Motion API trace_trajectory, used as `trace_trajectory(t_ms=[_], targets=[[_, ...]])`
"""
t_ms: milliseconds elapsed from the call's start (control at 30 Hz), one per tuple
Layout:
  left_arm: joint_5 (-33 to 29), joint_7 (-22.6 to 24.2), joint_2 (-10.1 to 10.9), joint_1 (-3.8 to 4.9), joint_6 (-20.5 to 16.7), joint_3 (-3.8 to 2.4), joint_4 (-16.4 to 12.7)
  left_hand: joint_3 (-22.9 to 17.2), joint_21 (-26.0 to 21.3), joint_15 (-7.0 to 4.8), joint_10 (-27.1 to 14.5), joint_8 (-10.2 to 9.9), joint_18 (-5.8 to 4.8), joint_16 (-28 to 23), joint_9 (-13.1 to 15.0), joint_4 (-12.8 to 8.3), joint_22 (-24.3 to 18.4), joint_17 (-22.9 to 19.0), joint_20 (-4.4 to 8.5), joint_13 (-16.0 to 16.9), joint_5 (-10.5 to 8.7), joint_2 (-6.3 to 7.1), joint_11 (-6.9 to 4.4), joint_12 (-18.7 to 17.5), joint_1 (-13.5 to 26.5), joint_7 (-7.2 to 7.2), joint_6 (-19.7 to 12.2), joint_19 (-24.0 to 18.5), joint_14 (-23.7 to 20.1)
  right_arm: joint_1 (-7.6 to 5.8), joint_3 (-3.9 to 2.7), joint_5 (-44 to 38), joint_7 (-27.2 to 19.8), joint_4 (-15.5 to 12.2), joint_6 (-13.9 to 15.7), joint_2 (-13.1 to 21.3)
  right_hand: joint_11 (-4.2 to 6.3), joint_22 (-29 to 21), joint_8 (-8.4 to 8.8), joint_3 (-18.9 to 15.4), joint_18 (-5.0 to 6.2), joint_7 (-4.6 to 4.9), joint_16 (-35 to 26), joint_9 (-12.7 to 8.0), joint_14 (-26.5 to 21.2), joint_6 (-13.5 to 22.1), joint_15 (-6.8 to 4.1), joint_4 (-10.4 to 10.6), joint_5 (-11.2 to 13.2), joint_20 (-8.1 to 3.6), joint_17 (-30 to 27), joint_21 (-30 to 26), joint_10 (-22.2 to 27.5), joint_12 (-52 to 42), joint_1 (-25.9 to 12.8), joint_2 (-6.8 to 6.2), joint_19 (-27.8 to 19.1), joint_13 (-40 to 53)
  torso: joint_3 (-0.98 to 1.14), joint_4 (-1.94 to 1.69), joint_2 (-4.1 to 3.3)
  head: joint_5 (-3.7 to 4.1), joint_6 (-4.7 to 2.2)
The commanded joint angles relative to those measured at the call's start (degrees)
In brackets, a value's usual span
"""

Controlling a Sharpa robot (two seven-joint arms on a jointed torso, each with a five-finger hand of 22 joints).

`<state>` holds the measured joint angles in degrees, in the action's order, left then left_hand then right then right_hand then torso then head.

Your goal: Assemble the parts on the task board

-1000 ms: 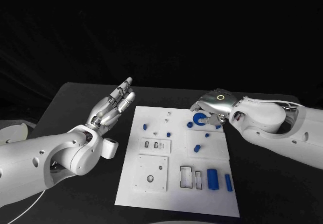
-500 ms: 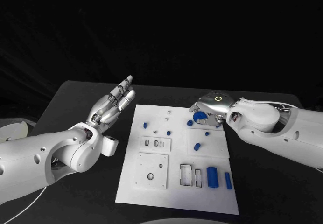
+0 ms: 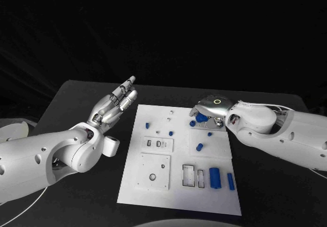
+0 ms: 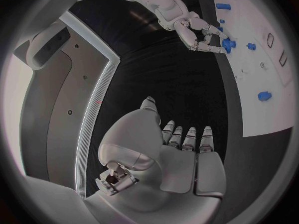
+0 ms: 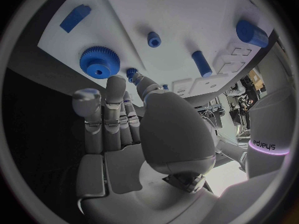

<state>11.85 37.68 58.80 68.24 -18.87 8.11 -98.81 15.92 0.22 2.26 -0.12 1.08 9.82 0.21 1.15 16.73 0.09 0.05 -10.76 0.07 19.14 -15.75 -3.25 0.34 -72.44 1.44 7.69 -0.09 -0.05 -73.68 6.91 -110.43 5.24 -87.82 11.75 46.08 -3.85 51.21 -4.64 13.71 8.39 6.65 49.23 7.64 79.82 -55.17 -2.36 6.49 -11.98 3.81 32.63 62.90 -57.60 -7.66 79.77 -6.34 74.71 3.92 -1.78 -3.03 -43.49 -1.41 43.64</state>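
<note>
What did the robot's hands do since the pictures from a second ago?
The right hand slid a little farther over the blue gear at the far end of the task board; its fingers hover beside the gear without gripping it. The left hand stayed raised, open and flat beside the board. The loose blue parts did not move.

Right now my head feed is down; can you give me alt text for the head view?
The right hand hovers at the far right of the white task board, over a blue gear. The left hand is open and raised beside the board's left edge. Blue parts, including a cylinder, are scattered on the board.
</note>
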Motion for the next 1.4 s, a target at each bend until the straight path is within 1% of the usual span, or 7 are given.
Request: trace_trajectory(t_ms=[33, 300, 433, 567, 1033, 1167, 1400], targets=[[0.5, 0.1, -0.2, 0.05, 1.6, 0.00, 0.1, -0.4, -0.2, 0.48, 0.1, 0.2, 0.43, -0.2, 0.1, 0.0, -0.1, -0.1, -0.38, -0.1, 0.24, -0.07, 0.47, -0.3, -0.4, -0.17, 0.1, 0.1, 0.0, 0.28, -0.01, 0.4, -1.0, 0.5, 0.3, -0.4, 0.03, 0.3, 0.03, 0.5, -1.08, -0.05, 0.3, -0.1, 0.2, -0.3, 0.17, 0.0, -0.4, 0.20, 0.3, 0.3, -0.3, 0.3, -0.5, -0.09, 0.3, -0.1, -0.05, 0.02, 0.04, -0.08, 0.14], [0.5, -0.2, -0.3, 0.04, 1.8, 0.05, 0.5, -0.5, -0.2, 0.59, 0.1, 0.3, 0.43, -0.2, 0.2, 0.0, -0.1, -0.1, -0.53, -0.1, 0.77, -0.18, 0.81, -0.3, -0.7, -0.62, 0.6, 0.1, 0.0, 0.79, -0.01, 0.8, -1.6, 1.5, 0.7, -1.2, -0.01, 1.4, 0.16, 1.1, -1.21, -0.01, 1.3, -0.2, 0.2, -0.5, 0.20, -0.1, -0.7, 0.22, 1.2, 1.1, -0.5, 0.6, -0.2, 0.10, 0.3, -0.1, -0.07, 0.06, 0.08, -0.19, 0.42], [0.5, -0.4, -0.3, 0.04, 1.9, 0.09, 0.6, -0.5, -0.2, 0.64, 0.1, 0.3, 0.44, -0.2, 0.2, 0.0, -0.1, -0.1, -0.59, -0.1, 1.09, -0.21, 0.93, -0.3, -0.8, -0.76, 0.8, 0.1, 0.0, 0.91, -0.02, 0.8, -1.9, 2.3, 1.0, -1.8, -0.03, 2.0, 0.23, 2.5, -1.18, -0.06, 1.5, -0.3, -0.3, -1.1, 0.21, -0.4, -2.6, 0.22, 1.3, 1.4, -0.7, 1.1, 0.5, 0.27, -0.1, -0.1, -0.11, 0.03, 0.10, -0.14, 0.48], [0.5, -0.5, -0.3, 0.04, 2.1, 0.12, 0.6, -0.6, -0.2, 0.71, 0.1, 0.3, 0.44, -0.2, 0.2, 0.0, -0.1, -0.1, -0.65, -0.1, 1.43, -0.23, 1.05, -0.3, -1.0, -0.87, 0.9, 0.1, 0.0, 1.09, -0.02, 0.9, -2.0, 3.1, 0.8, -2.4, 0.00, 2.3, 0.15, 3.2, -1.20, -0.16, 1.9, -0.3, -0.5, -1.6, 0.20, -0.5, -3.1, 0.24, 1.6, 1.6, -1.0, 1.3, 0.6, 0.37, -0.3, -0.1, -0.13, -0.09, 0.07, -0.02, 0.64], [0.5, -1.0, -0.5, 0.02, 2.7, 0.31, 1.0, -0.9, -0.2, 0.94, 0.1, 0.5, 0.46, -0.2, 0.3, -0.1, -0.1, -0.1, -0.92, -0.1, 2.58, -0.23, 1.59, -0.3, -1.8, -1.49, 1.9, 0.1, 0.0, 2.06, -0.02, 2.9, -2.9, 5.4, 0.9, -4.0, 0.48, 4.8, -1.12, 5.9, -1.39, -0.77, 3.5, 0.6, -0.4, -5.3, -0.07, -0.6, -1.8, 0.05, 3.1, 3.1, -4.7, 1.4, 0.7, 0.49, -0.3, -0.1, -0.17, -0.03, 0.15, -0.13, 1.28], [0.5, -1.2, -0.5, 0.02, 2.8, 0.38, 1.1, -1.0, -0.2, 1.02, 0.1, 0.6, 0.46, -0.2, 0.4, -0.1, -0.1, -0.1, -1.01, -0.1, 2.95, -0.23, 1.77, -0.3, -2.1, -1.74, 2.4, 0.1, 0.0, 2.28, -0.02, 3.4, -3.2, 5.8, 0.9, -4.3, 0.68, 5.0, -1.98, 6.6, -1.37, -0.95, 3.4, 1.3, -0.6, -7.2, -0.15, -0.9, -1.8, -0.01, 2.9, 3.2, -7.1, 0.9, 0.9, 0.56, -0.5, 0.1, -0.17, -0.01, 0.19, -0.28, 1.46], [0.3, -1.4, -0.3, 0.01, 3.0, 0.46, 1.2, -1.3, -0.2, 1.15, 0.2, 0.8, 0.47, -0.2, 0.5, -0.2, -0.1, -0.1, -1.15, -0.1, 3.87, -0.22, 2.05, -0.3, -2.8, -2.11, 3.3, 0.1, 0.0, 2.41, -0.03, 4.4, -4.2, 5.6, 4.2, -4.1, 1.07, 6.5, -3.10, 7.8, -1.60, -0.98, 4.0, 2.3, -0.4, -9.6, -0.11, -2.1, -1.9, -0.05, 3.4, 4.1, -10.8, 0.4, 2.3, 1.04, -0.2, 0.1, -0.26, 0.08, 0.24, -0.76, 1.58]])
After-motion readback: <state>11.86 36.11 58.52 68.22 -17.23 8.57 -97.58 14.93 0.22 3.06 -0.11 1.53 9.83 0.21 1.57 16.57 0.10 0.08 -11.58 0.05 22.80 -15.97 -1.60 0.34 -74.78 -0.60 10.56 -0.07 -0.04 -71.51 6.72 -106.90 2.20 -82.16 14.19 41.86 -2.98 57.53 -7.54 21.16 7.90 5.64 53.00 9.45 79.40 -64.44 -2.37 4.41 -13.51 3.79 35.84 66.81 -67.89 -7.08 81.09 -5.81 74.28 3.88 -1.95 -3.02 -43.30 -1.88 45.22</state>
